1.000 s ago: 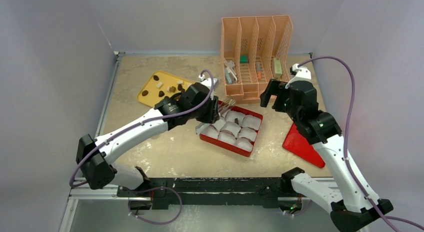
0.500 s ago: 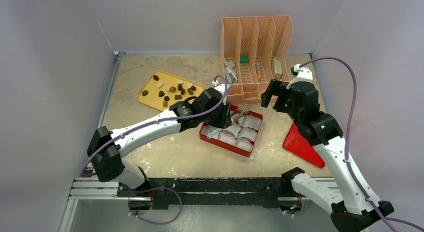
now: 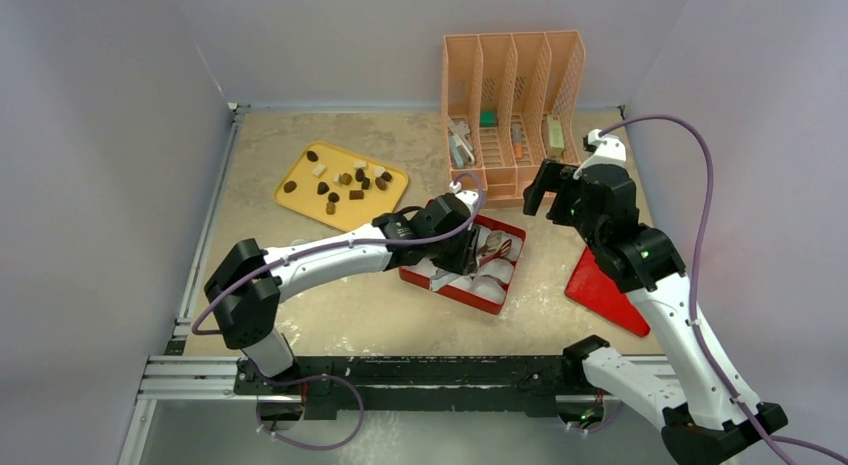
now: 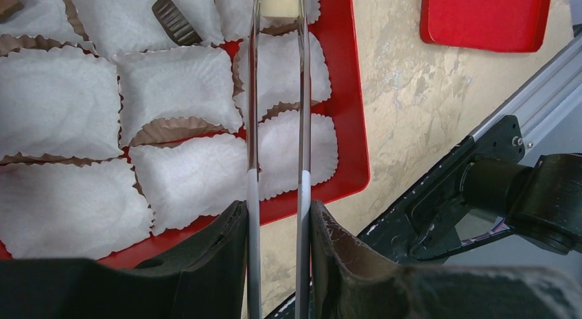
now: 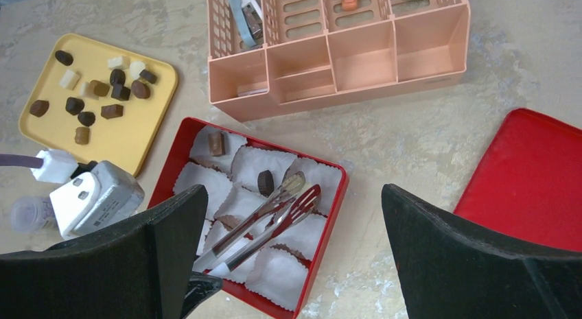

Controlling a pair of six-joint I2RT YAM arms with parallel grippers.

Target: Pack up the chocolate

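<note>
Left claw [image 4: 278, 213], tongs [image 5: 264, 219] clenched, farther over red box [image 4: 351, 92]; right claw [image 5: 294, 192] released; marbled table [image 3: 380, 307], lilac walls [image 3: 100, 135].

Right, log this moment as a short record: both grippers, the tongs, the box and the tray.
left gripper: shut on tongs, over the red box
tongs tips: pinching a cream piece
red box: paper cups, two brown pieces in them
yellow tray: a dozen or so loose pieces
right gripper: open, empty, raised
red lid: flat on the table beside the box
</note>
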